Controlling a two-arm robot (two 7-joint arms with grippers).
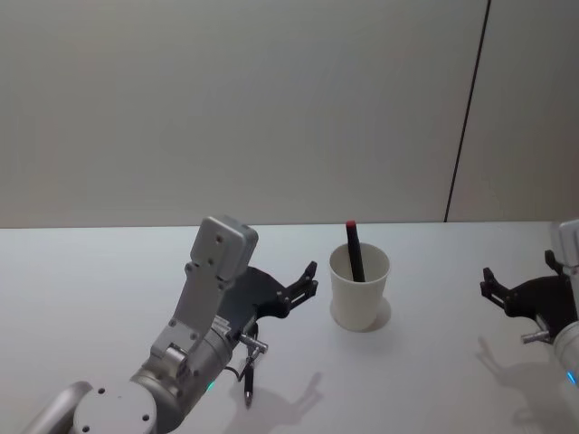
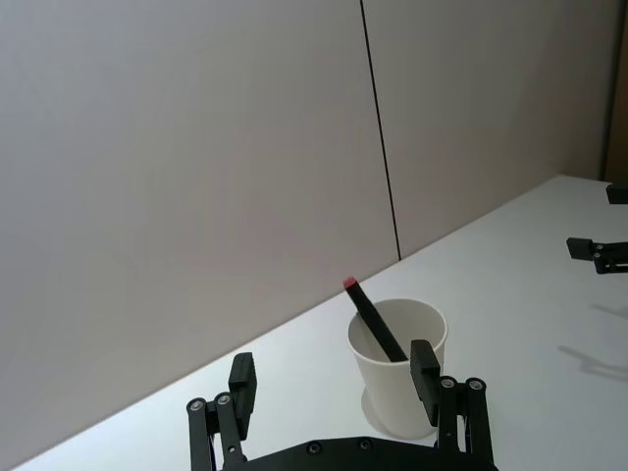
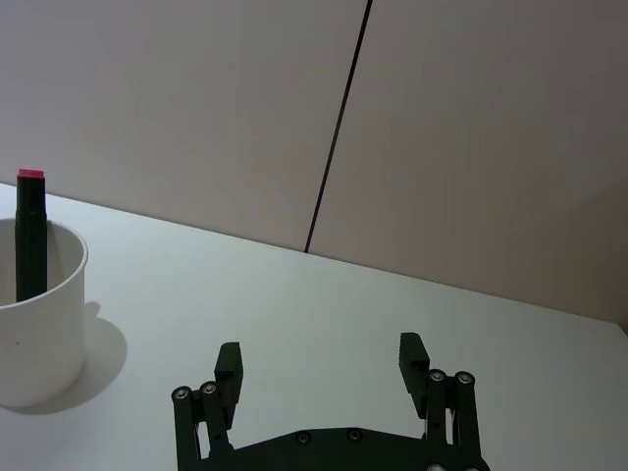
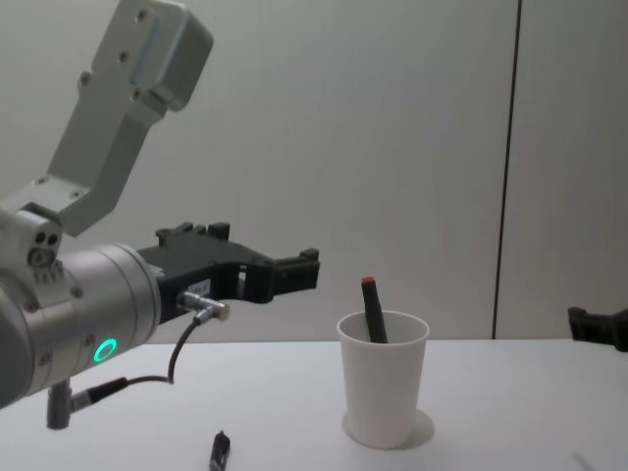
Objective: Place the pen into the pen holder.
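Left gripper point(image 1: 310, 278) hovers above the white table point(image 1: 90, 271), fingers spread and holding nothing, just short of the pen holder point(image 1: 359, 294). The pen point(image 1: 354, 253) stands inside the cup, leaning on the rim (red end up). My right gripper point(image 3: 321, 350) sits well apart to the right, likewise spread and empty. Beyond the table edge: plain grey wall point(image 1: 226, 108), one dark vertical seam point(image 1: 466, 117).

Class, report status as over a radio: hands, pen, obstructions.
Left hand open beside pen holder. Right hand open, apart. Pen leaning inside it. Nothing blocking.
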